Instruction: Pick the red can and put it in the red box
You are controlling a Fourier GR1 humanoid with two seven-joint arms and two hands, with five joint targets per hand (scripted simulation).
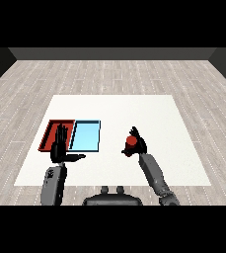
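Red can (131, 142) sits between the right hand's open fingers and thumb well right of the red tray (49, 132), left hand (60, 148) flat-fingered over that tray, and the can looks light, rigid, slick-sided, best gripped mid-body.

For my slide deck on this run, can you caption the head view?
Right hand open at the red can, right of the light blue tray; open left hand over the red tray.
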